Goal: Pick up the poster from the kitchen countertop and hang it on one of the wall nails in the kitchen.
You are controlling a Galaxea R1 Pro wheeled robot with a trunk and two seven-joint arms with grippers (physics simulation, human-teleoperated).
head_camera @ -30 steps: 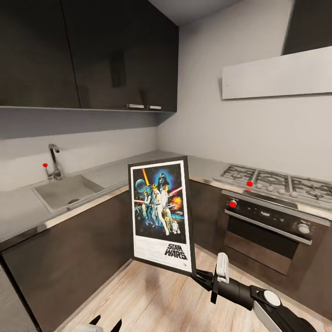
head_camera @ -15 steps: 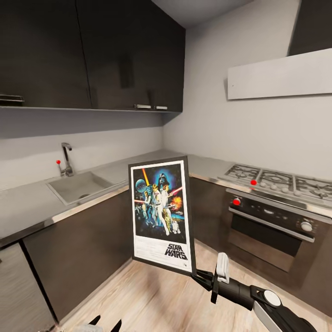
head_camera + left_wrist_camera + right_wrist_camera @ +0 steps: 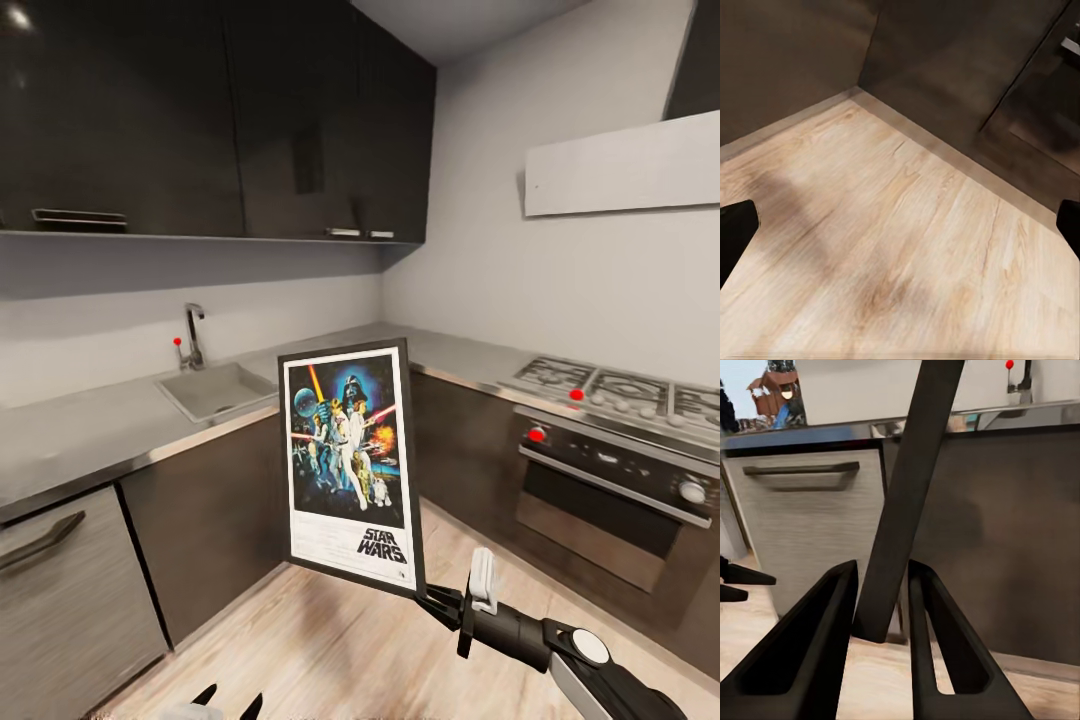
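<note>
The right gripper [image 3: 432,601] is clamping the lower right corner of the Star Wars poster [image 3: 348,462], holding it upright in the air above the wooden floor [image 3: 330,650], with the printed side facing the head camera. In the right wrist view, the two dark fingers [image 3: 817,645] are pressing on either side of the poster's thin black frame [image 3: 904,502], which is rising edge-on and tilted away from the gripper [image 3: 881,649]. Beyond the held poster, the kitchen countertop [image 3: 90,430] is running along the wall and around the corner, with a sink [image 3: 215,388] and faucet [image 3: 193,335] set into it; dark cabinet fronts [image 3: 210,510] are standing below it. To the right of the gripper, a gas hob [image 3: 620,392] is sitting over an oven [image 3: 610,500]. The left gripper [image 3: 228,702] is hanging low near the floor, its finger tips [image 3: 735,232] spread wide apart with nothing between them, and only floorboards and cabinet bases are lying ahead of it.
</note>
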